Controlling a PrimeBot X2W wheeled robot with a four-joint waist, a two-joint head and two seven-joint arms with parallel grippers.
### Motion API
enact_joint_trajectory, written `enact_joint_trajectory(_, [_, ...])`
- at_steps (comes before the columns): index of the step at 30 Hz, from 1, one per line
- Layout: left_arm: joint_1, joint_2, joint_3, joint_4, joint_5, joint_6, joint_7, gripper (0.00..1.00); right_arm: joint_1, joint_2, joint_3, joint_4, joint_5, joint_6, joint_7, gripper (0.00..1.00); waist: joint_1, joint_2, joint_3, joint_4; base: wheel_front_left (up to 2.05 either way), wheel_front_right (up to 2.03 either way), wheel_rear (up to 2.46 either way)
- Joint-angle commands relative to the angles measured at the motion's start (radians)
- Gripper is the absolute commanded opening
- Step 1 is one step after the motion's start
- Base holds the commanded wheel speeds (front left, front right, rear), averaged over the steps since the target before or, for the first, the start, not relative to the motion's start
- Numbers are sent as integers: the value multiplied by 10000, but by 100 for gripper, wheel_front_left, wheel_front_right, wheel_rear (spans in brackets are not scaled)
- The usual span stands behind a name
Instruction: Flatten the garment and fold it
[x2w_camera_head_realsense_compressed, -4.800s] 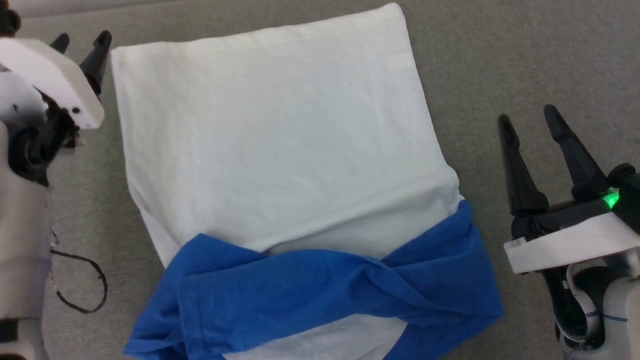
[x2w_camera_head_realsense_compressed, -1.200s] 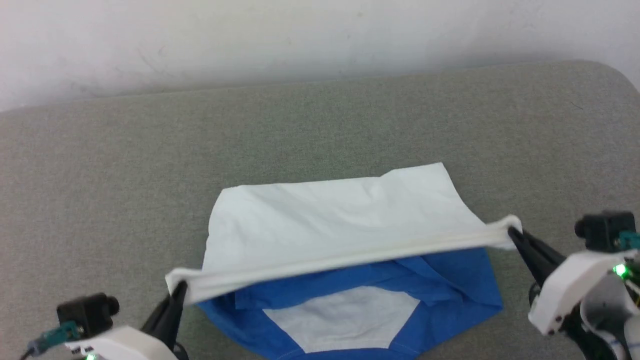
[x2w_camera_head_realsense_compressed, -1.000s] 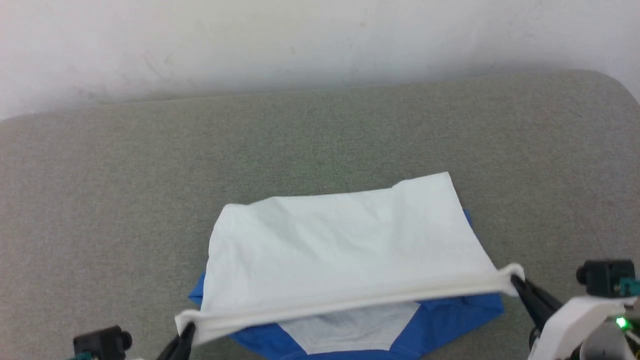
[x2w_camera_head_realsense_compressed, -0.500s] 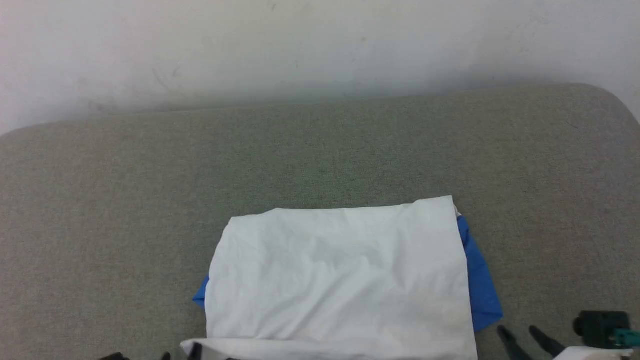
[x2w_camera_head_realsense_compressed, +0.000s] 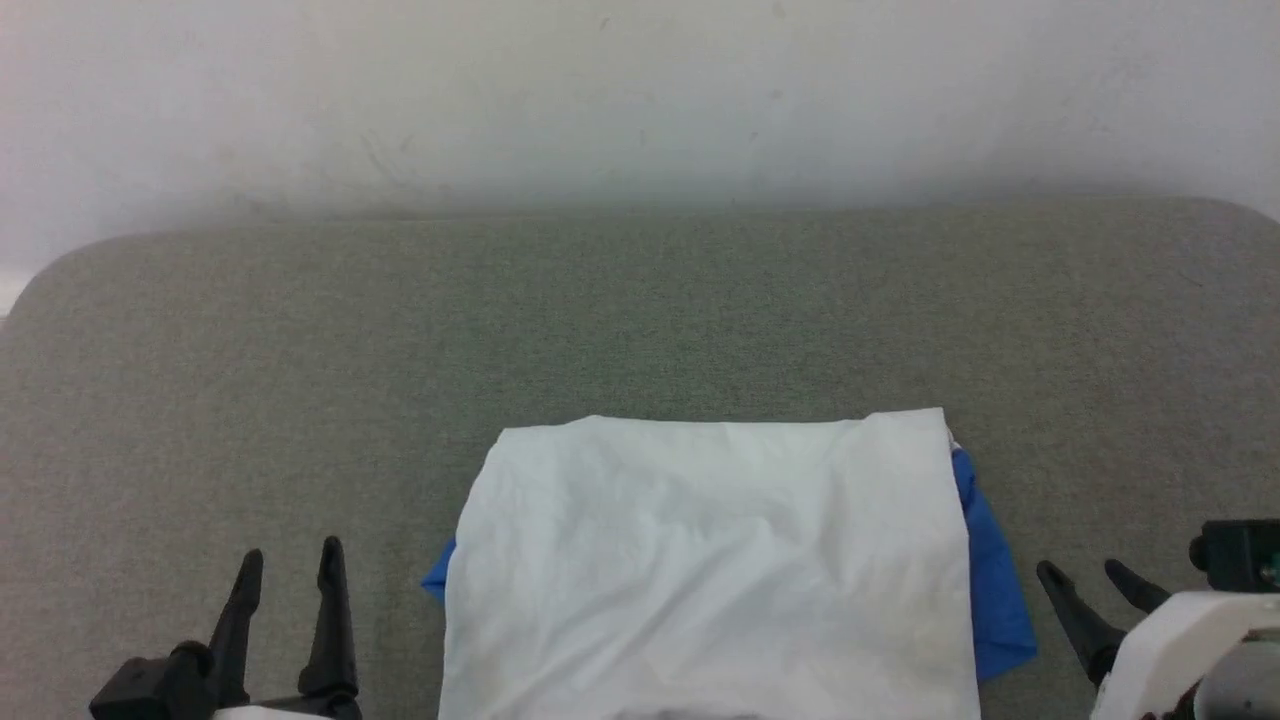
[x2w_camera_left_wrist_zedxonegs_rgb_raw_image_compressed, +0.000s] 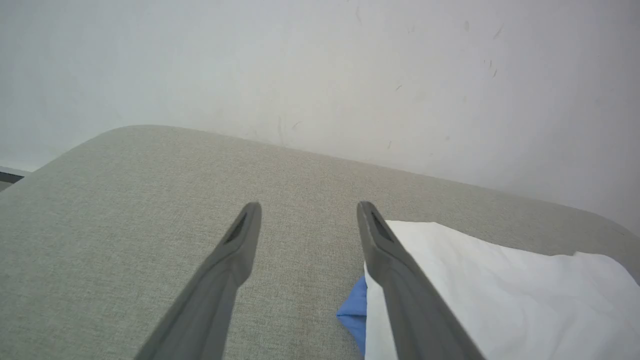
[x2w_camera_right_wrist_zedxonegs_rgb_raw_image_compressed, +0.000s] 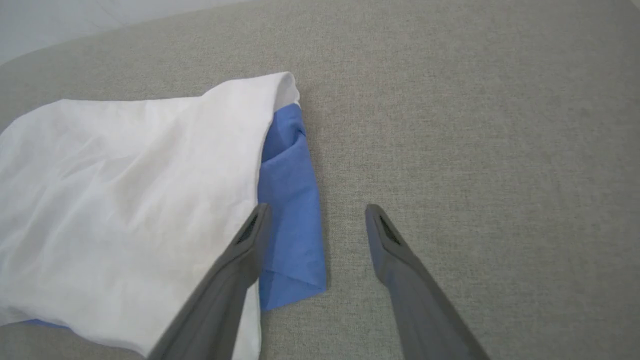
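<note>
**Grey Fabric Surface: Garment Folded Over, Both Grippers Clear**

Grey woven upholstery (x2w_camera_head_realsense_compressed: 640, 320) forms the work surface, backed by a plain pale wall (x2w_camera_head_realsense_compressed: 640, 100). It extends well beyond the garment (x2w_camera_head_realsense_compressed: 700, 570) on the far, left and right sides.

1. Gripper placement. The left gripper (x2w_camera_head_realsense_compressed: 291, 552) stands near the garment's left edge. Its fingers are spread, with nothing between them. In the left wrist view one finger overlaps the white edge; whether it touches cannot be told. The right gripper (x2w_camera_head_realsense_compressed: 1080, 568) stands just beyond the garment's right edge, fingers likewise spread and empty. Judged from this symmetry, each arm serves one near corner, and the spread fingers leave the cloth resting under its own weight.

2. Garment condition. A white panel lies uppermost, roughly rectangular, with shallow wrinkles. Its far edge reads as a soft fold line. Its near edge runs past the bottom of the head view. Blue sleeve cloth (x2w_camera_right_wrist_zedxonegs_rgb_raw_image_compressed: 290, 215) protrudes from under the white layer: a broad strip on the right, a small tab on the left. This suggests the layers are not squarely aligned, so the fold appears advanced but untidy.
</note>
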Motion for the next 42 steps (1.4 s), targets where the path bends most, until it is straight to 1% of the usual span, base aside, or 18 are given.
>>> enact_joint_trajectory(1, [-253,-20,-98,4,234,-58,-141,100,-492,-120,230,333,54,-7,257,100,0,-1,39,251,0,0,0])
enact_joint_trajectory(7, [-763,-318,-496,181,633,-192,-315,100,-1731,-320,1103,1438,-28,-7,997,100,0,-1,319,677,0,0,0])
enact_joint_trajectory(12, [-1210,-544,-699,395,756,-368,-378,100,-2453,-517,1470,2703,-13,-7,1405,100,0,-1,563,941,0,0,0])
enact_joint_trajectory(13, [-1261,-579,-719,433,773,-393,-387,100,-2549,-565,1531,2955,-49,-7,1424,100,0,-1,602,975,0,0,0])
enact_joint_trajectory(14, [-1261,-579,-719,433,773,-393,-387,100,-2549,-565,1531,2955,-49,-7,1424,100,0,-1,602,975,0,0,0])
enact_joint_trajectory(17, [-1363,-664,-753,561,816,-469,-409,100,-2652,-566,1692,3748,-52,-7,1672,100,0,-1,653,1048,0,0,0])
enact_joint_trajectory(21, [-1371,-703,-734,686,848,-534,-426,100,-2554,-358,2175,4517,359,-7,2492,100,0,-1,634,1041,0,0,0])
enact_joint_trajectory(22, [-1358,-708,-718,704,854,-540,-429,100,-2527,-284,2300,4650,521,-7,2748,91,0,-1,614,1022,0,0,0])
enact_joint_trajectory(23, [-1345,-711,-699,717,862,-540,-431,100,-2513,-210,2416,4751,676,-7,3004,46,0,-1,595,992,0,0,0])
enact_joint_trajectory(24, [-1340,-714,-687,727,871,-541,-433,100,-2515,-159,2518,4814,802,-7,3224,31,0,-1,577,971,0,0,0])
enact_joint_trajectory(25, [-1344,-715,-687,735,879,-550,-435,100,-2542,-111,2616,4810,925,-7,3348,2,0,-1,557,952,0,0,0])
enact_joint_trajectory(26, [-1349,-711,-682,734,889,-556,-436,100,-2589,-63,2677,4772,1038,-7,3371,0,0,-1,537,927,0,0,0])
enact_joint_trajectory(28, [-1354,-699,-674,737,903,-558,-438,100,-2707,-47,2834,4636,1188,-7,3326,0,0,-1,505,885,0,0,0])
enact_joint_trajectory(33, [-1283,-629,-650,735,915,-538,-439,100,-2998,-267,2830,4000,1295,-7,2492,0,0,-1,387,758,0,0,0])
enact_joint_trajectory(37, [-1124,-581,-605,677,903,-460,-435,100,-2798,-582,2264,3272,1284,-7,1946,0,0,-1,266,612,0,0,0])
enact_joint_trajectory(42, [-950,-548,-551,577,876,-347,-419,100,-2055,-1033,1009,2585,1078,-7,1927,0,0,-1,185,423,0,0,0])
